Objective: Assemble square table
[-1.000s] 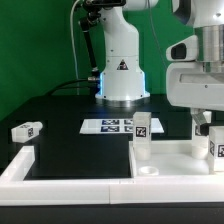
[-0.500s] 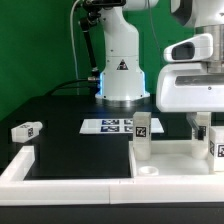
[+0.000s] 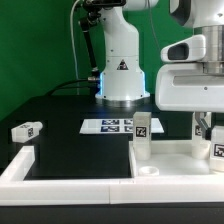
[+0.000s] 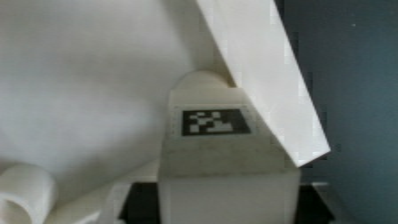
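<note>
The white square tabletop [image 3: 175, 158] lies at the exterior view's right, inside the white border rails. One tagged white leg [image 3: 143, 135] stands upright on its far-left corner. A second leg [image 3: 216, 147] stands at the far right edge of that view, and my gripper [image 3: 208, 135] has come down over it. In the wrist view this leg [image 4: 214, 122] fills the middle with its tag facing me. My gripper [image 4: 217, 200] has a dark finger pressed against each of the leg's sides. A third leg [image 3: 25, 130] lies on its side far off at the exterior view's left.
The marker board [image 3: 112, 125] lies flat in front of the robot base [image 3: 122, 75]. White border rails [image 3: 70, 185] run along the front and left. One rail [image 4: 258, 70] passes slantwise close behind the held leg. A round socket [image 3: 148, 172] shows in the tabletop corner.
The jaws have closed from wide open onto the right-hand leg, and the hand has sunk slightly. That leg has turned too; nothing else has moved.
</note>
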You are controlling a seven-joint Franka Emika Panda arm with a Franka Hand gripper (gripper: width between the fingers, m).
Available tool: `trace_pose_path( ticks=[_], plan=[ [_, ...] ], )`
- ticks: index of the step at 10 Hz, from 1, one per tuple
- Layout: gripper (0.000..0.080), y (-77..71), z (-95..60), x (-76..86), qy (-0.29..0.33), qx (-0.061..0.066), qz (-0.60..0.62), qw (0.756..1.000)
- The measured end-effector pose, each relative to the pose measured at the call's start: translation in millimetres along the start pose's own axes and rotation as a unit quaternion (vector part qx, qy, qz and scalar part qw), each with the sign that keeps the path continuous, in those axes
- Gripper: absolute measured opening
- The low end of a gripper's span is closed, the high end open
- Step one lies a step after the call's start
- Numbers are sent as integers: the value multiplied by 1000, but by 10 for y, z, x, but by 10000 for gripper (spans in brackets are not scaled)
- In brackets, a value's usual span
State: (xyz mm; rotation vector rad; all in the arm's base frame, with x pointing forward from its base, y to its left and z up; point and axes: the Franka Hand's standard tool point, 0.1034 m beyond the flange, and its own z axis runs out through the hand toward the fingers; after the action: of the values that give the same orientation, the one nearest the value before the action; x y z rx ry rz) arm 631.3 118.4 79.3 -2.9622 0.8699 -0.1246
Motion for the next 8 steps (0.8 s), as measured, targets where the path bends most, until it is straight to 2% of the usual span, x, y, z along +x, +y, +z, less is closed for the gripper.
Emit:
trace_pose_path(
  ticks=[2,3,4,5,7,8],
  plan=[
    [291,29,1,-28,-18,-7,170,985],
    [291,31,1,-11,-37,-3,253,967],
    [291,51,15,11,-50,4,343,938],
    [291,78,18,27,-70,14,442,894],
    [291,76,21,22,-70,13,453,889],
    [404,77,29,8,-60,7,403,913]
  ],
)
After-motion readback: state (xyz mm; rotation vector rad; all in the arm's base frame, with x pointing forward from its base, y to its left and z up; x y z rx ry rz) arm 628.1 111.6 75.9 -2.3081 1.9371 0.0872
